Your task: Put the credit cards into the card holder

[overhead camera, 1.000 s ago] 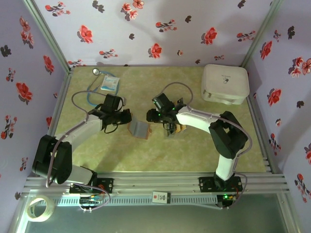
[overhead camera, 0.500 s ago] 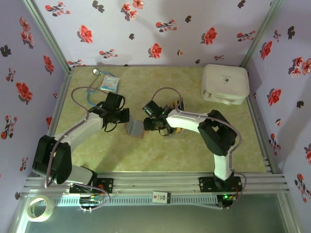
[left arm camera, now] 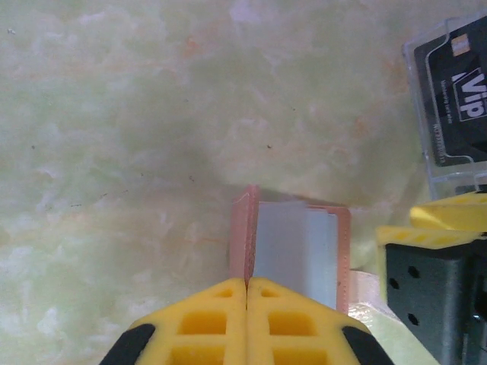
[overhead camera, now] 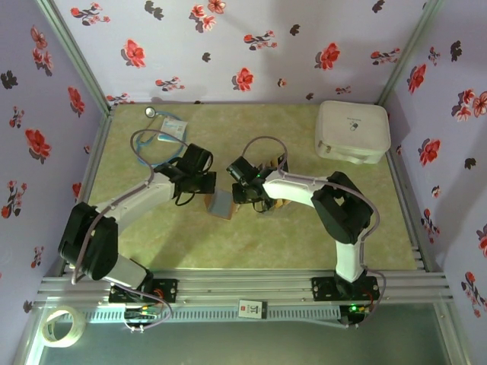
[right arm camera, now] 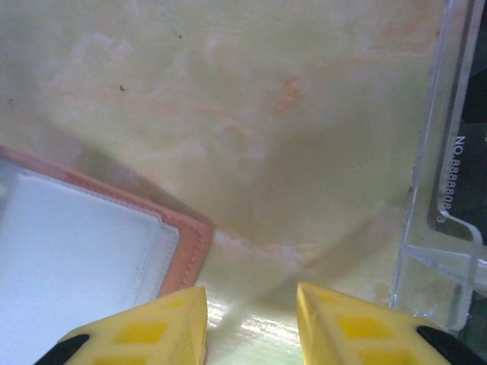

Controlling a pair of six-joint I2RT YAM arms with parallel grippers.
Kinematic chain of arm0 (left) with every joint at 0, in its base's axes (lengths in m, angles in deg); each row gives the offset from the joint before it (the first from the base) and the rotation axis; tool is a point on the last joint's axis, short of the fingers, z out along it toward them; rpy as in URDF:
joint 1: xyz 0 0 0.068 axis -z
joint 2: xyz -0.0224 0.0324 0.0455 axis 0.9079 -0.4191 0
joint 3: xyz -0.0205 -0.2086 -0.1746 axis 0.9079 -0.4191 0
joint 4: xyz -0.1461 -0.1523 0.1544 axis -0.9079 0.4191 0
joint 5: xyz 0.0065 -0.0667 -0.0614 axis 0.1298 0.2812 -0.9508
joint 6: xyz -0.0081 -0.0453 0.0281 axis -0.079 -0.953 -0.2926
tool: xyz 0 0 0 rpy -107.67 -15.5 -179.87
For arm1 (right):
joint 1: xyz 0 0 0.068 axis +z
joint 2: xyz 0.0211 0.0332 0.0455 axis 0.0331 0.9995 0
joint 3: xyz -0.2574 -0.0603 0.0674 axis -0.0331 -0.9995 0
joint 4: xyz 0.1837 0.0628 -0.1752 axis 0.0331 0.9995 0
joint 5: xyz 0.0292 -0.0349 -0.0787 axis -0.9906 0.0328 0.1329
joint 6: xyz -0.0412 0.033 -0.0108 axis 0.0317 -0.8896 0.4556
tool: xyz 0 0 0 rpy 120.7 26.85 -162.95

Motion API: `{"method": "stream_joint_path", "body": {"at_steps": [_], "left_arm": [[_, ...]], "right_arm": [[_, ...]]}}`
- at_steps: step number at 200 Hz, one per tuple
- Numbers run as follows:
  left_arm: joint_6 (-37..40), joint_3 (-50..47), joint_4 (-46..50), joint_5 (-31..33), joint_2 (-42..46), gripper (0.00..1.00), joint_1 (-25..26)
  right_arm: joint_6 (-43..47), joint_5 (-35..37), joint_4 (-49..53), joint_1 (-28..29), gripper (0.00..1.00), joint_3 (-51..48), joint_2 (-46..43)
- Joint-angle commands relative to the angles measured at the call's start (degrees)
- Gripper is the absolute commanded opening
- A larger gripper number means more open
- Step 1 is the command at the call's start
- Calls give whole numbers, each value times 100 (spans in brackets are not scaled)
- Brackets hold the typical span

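1. The left gripper (left arm camera: 247, 287) is clenched on the upright flap of the card holder (left arm camera: 293, 243), which lies open on the green table (left arm camera: 137, 137) between the two arms.
2. The right gripper (right arm camera: 251, 304) hangs released, its jaws parted over bare table just beside the holder's corner.
3. To the right, a black credit card (left arm camera: 463, 91) sits in a clear tray (right arm camera: 426, 228).
4. A white case (overhead camera: 352, 131) rests in the far right corner.

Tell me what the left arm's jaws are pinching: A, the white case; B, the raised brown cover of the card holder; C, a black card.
B: in the left wrist view the left jaws are shut on the upright brown flap of the card holder, which runs straight into their seam.
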Motion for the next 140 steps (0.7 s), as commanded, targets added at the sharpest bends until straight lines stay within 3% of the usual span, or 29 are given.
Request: {"method": "stream_joint_path", "body": {"at_steps": [1,82,140], "left_arm": [[-52,-96,-65,293,30,0,-17],[-484,-570,-573,241,99,0,-161],[-858,-1104,-1126,-19,207,0,-418]], "right_arm": [[75,86,11,-109,35,-28,-172],[27,-264,-163,-226,35,-71,-786],[-494,-961,-897,147,25,80,-432]]}}
